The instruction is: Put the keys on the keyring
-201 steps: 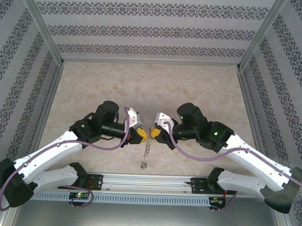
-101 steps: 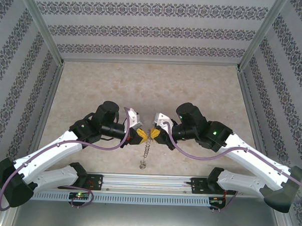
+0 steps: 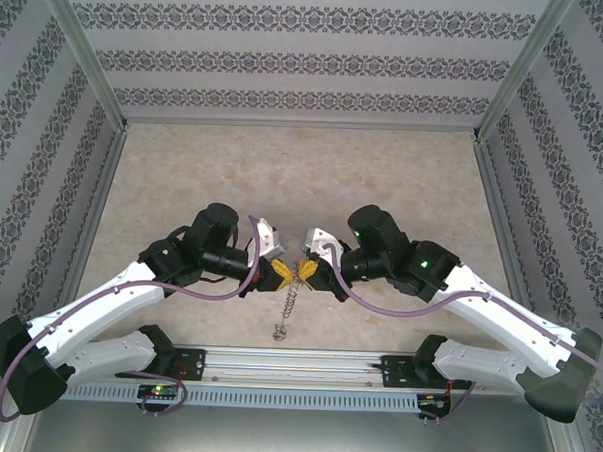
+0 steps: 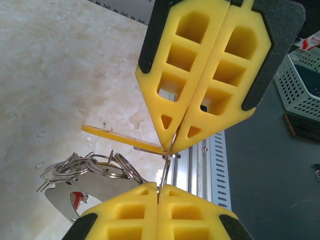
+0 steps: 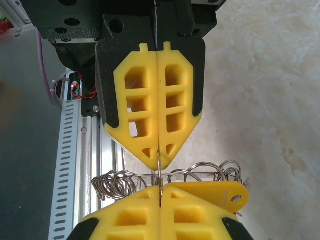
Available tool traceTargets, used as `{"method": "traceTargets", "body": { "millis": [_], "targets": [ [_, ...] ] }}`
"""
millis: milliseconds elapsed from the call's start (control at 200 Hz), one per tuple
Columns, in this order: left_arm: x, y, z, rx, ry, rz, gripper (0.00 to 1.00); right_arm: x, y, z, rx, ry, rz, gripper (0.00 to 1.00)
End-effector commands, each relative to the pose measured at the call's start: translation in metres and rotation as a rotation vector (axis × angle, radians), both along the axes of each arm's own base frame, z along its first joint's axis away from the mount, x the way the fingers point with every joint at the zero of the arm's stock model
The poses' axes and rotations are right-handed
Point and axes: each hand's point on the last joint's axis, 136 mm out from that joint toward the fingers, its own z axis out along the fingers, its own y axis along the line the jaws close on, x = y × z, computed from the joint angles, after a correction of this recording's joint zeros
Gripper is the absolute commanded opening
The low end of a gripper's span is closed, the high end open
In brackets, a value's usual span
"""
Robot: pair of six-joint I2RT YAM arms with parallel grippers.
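1. The marbled surface (image 3: 183, 181) carries the work; both arms meet tip to tip over its near middle.
2. The left gripper (image 4: 158, 187) and right gripper (image 5: 160, 186) are each pressed together. Both pinch the same thin wire of the keyring (image 3: 291, 298), probably so that one steadies it while the other works a gap open.
3. The keyring's linked loops trail from that pinch toward the near edge.
4. A flat yellow tag (image 5: 226, 193) juts out beside the right gripper.
5. A silvery key (image 4: 62, 197) with a red mark lies among the loops and seems to be threaded on; I cannot tell whether others are.
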Motion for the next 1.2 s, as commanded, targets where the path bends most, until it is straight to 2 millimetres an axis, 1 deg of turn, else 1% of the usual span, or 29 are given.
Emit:
{"method": "traceTargets", "body": {
  "millis": [0,360,575,689,1054,1194],
  "targets": [
    [-0.001,-0.009,0.029,-0.095,-0.113,-0.042,0.0,-0.017,0.008,0.008,0.032,0.026,0.092,0.0],
    [0.0,-0.008,0.029,-0.092,-0.119,-0.036,0.0,-0.022,0.008,0.011,0.036,0.023,0.104,0.0],
    [-0.001,-0.008,0.028,-0.091,-0.117,-0.037,0.0,-0.025,0.003,0.016,0.053,0.012,0.088,0.0],
    [0.0,-0.009,0.027,-0.089,-0.115,-0.037,0.0,-0.026,0.001,0.013,0.048,0.018,0.085,0.0],
    [0.0,-0.009,0.027,-0.087,-0.115,-0.036,0.0,-0.021,-0.004,0.012,0.035,0.0,0.041,0.0],
    [0.0,-0.008,0.027,-0.087,-0.117,-0.036,0.0,-0.021,-0.004,0.011,0.034,0.006,0.041,0.0]
  ]
}}
